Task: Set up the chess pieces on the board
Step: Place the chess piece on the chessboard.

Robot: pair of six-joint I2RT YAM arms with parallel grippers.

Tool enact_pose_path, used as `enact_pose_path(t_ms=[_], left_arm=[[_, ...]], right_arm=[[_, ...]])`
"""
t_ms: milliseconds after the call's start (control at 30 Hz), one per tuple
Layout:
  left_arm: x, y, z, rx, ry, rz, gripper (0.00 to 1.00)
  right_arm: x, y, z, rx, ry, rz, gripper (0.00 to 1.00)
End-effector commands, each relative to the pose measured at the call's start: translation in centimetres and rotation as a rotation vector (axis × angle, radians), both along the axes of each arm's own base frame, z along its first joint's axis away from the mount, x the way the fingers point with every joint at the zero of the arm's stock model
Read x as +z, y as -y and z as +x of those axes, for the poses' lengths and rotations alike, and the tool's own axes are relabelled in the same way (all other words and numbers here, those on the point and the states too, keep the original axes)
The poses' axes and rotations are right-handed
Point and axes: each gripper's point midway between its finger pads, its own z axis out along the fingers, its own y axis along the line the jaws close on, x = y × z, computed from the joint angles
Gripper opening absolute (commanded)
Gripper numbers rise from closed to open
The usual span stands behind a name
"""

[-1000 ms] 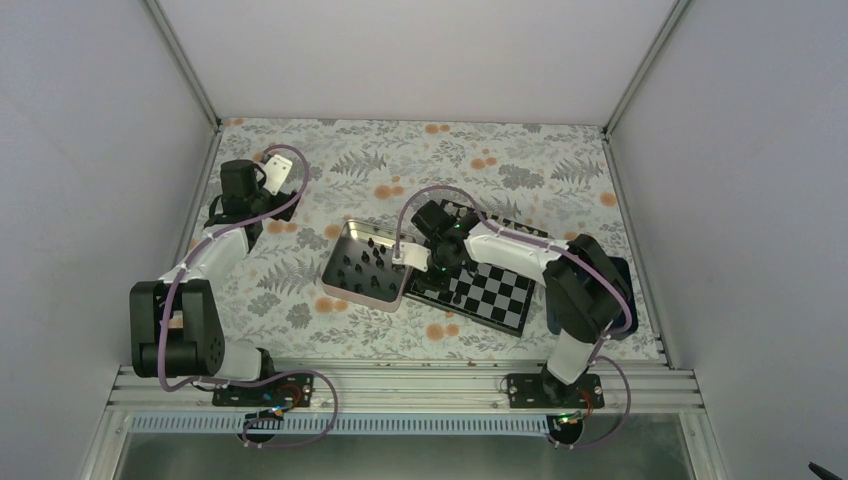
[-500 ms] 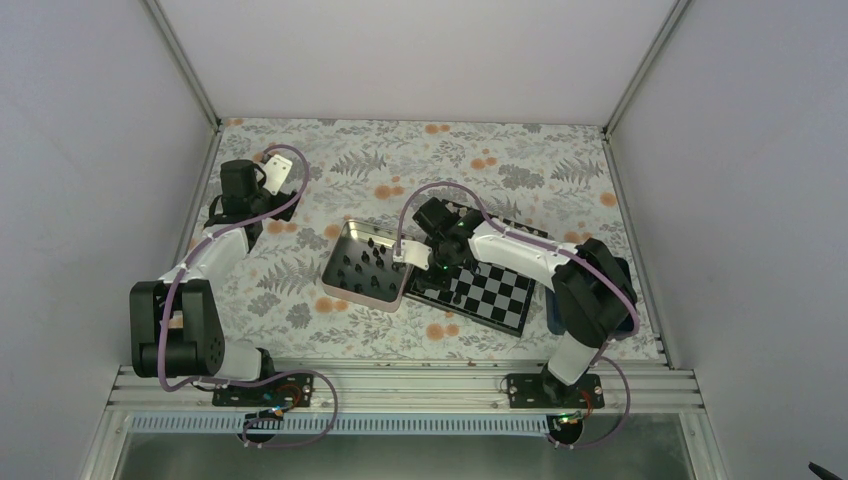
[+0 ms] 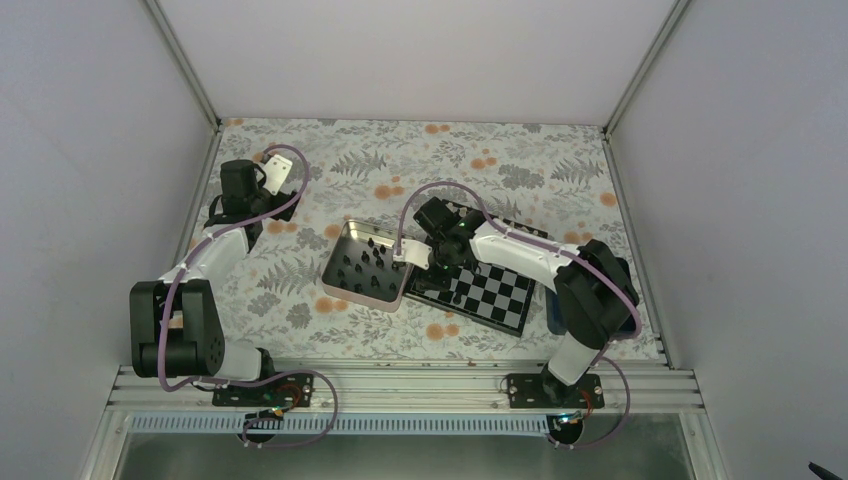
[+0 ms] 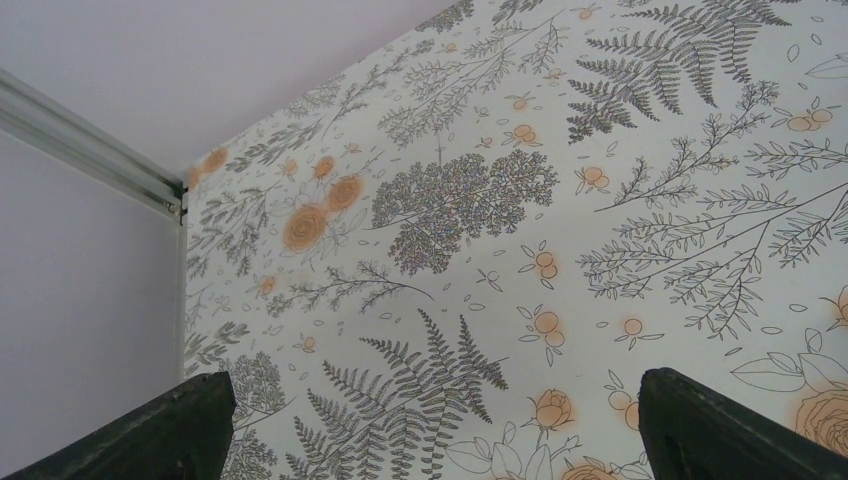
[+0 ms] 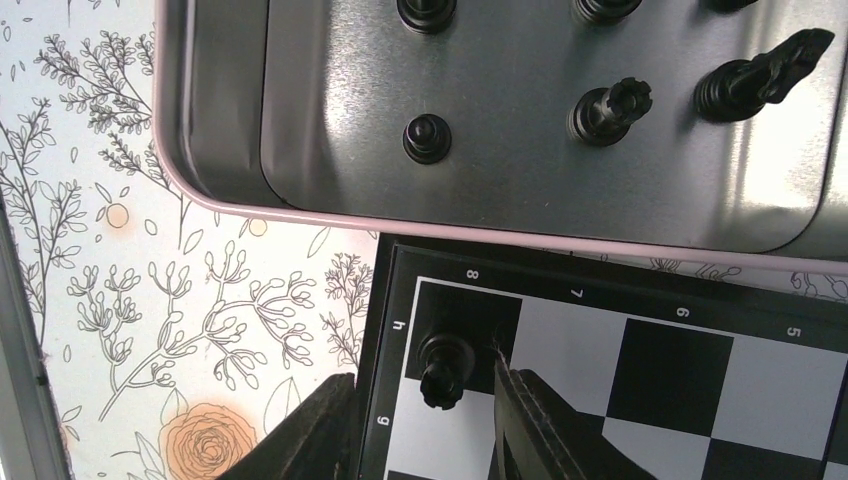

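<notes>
Right tool [image 5: 425, 440] is shown from its wrist camera with its two dark fingers spread a little. One black piece [image 5: 443, 368] stands upright between them. No pinch is seen, though one finger is just beside it.

The piece stands on the dark corner square marked h and 8 of the board [image 5: 680, 360]. The step in hand is judged to be the release of this piece. Next, a straight lift is called for, so that the small figure is not tipped. A reach to the tin would follow, with a narrow, well-centred pinch on another figure.

The board is flat and matt, checkered black and silver-white, with a thin dark rim. Touching its edge lies a silver tin [image 5: 520, 190] of shiny brushed metal, with rounded corners and a raised pinkish lip. More chess pieces [image 5: 610, 108] are held in it: glossy, black and ridged, one with a horse-like head [image 5: 765, 80].

Everything is carried by a desk [image 5: 200, 300] covered in a print of ferns and orange flowers.

Far off at the left, the left tool [image 4: 430, 400] is held wide apart over bare print, with nothing between its fingers.
</notes>
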Motion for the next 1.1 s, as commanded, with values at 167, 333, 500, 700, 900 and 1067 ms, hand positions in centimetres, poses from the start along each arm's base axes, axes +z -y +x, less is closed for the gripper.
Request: enact_pose_path(t_ms=[167, 333, 500, 700, 900, 1067], left_arm=[[0.0, -0.1, 0.1, -0.011, 0.008, -0.009, 1.0], [-0.2, 0.0, 0.2, -0.013, 0.004, -0.011, 1.0], [-0.4, 0.0, 0.2, -0.016, 0.0, -0.013, 1.0], [-0.5, 0.1, 0.1, -0.018, -0.003, -0.015, 1.0], [-0.4, 0.0, 0.1, -0.016, 0.002, -0.012, 1.0], [-0.4, -0.2, 0.1, -0.012, 0.001, -0.012, 1.0]], right_arm=[[-1.6, -0.5, 0.1, 0.013, 0.007, -0.007, 0.36], [-2.1, -0.3, 0.2, 0.012, 0.011, -0.022, 0.36], [-2.9, 0.2, 0.3, 0.008, 0.017, -0.043, 0.35], [-3.3, 0.3, 0.5, 0.005, 0.018, -0.049, 0.24], [-2.6, -0.3, 0.6, 0.007, 0.014, -0.024, 0.16], [-1.7, -0.9, 0.5, 0.017, 0.011, 0.006, 0.12]])
